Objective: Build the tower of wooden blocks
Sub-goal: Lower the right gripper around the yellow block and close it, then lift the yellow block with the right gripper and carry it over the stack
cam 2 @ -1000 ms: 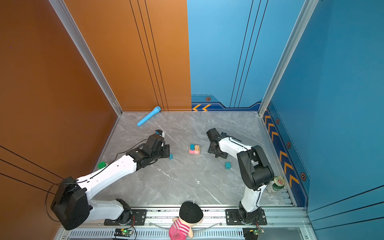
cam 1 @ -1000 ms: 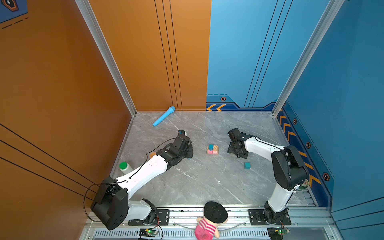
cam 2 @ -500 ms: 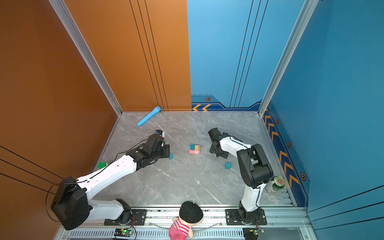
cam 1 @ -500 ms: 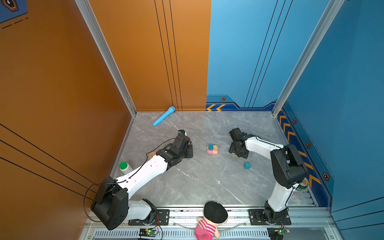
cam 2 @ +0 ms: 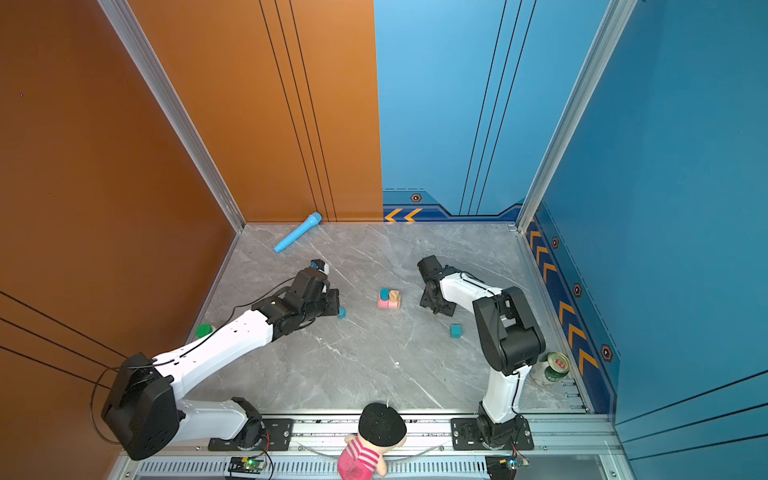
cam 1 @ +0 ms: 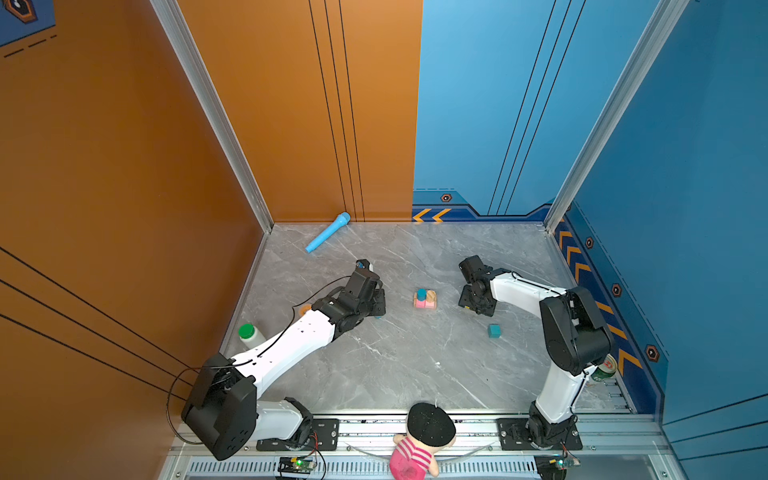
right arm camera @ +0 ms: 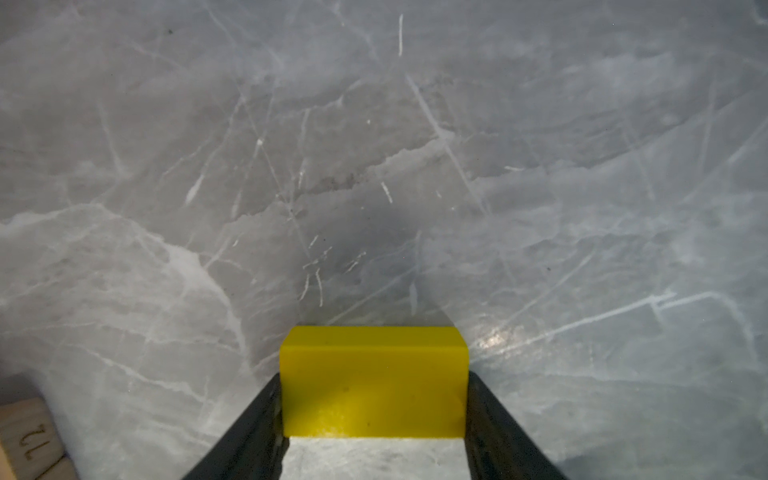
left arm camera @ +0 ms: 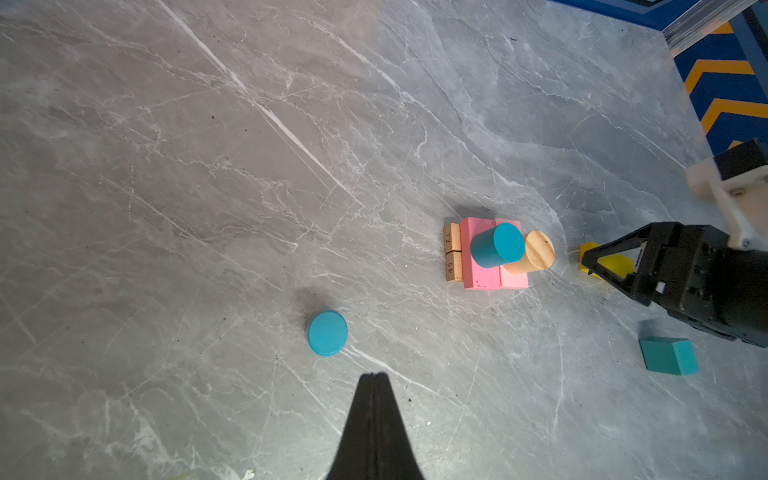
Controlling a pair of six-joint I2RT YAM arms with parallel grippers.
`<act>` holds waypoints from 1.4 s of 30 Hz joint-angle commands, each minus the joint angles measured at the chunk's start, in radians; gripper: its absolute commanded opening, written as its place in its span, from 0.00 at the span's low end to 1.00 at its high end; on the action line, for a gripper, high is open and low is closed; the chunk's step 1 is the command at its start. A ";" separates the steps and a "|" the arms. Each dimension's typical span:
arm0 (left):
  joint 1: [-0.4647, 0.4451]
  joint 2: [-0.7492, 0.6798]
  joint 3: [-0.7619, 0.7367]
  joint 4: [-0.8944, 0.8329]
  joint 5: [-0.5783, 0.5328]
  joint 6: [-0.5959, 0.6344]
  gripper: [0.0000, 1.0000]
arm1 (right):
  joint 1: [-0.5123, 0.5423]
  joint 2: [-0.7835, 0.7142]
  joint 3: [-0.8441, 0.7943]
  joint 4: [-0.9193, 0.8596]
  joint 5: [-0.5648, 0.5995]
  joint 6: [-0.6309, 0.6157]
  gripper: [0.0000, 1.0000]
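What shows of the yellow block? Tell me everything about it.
The yellow block is a small rectangular bar, painted bright yellow, smooth and crisp-edged. It seems to lie flat on the grey marbled table, near the tower but apart from it. The right gripper straddles it, black fingers seemingly touching both ends.

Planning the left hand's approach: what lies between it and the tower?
Only bare marble floor between left hand and tower, per the left wrist view; the loose blue cylinder stands off to the side.
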 commanded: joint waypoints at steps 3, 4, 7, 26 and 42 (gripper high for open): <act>0.008 -0.017 -0.009 -0.006 0.008 0.009 0.03 | -0.007 0.031 0.025 -0.007 -0.010 -0.030 0.61; 0.007 -0.020 -0.010 -0.006 0.008 0.009 0.03 | -0.007 0.030 0.027 -0.010 -0.012 -0.033 0.60; 0.007 -0.023 -0.011 -0.006 0.007 0.007 0.03 | -0.007 0.027 0.031 -0.017 -0.023 -0.046 0.54; 0.016 -0.102 -0.052 -0.026 -0.011 0.016 0.04 | 0.114 -0.046 0.292 -0.324 -0.038 -0.175 0.53; 0.089 -0.244 -0.116 -0.046 0.030 0.036 0.07 | 0.297 0.065 0.524 -0.415 -0.022 -0.037 0.52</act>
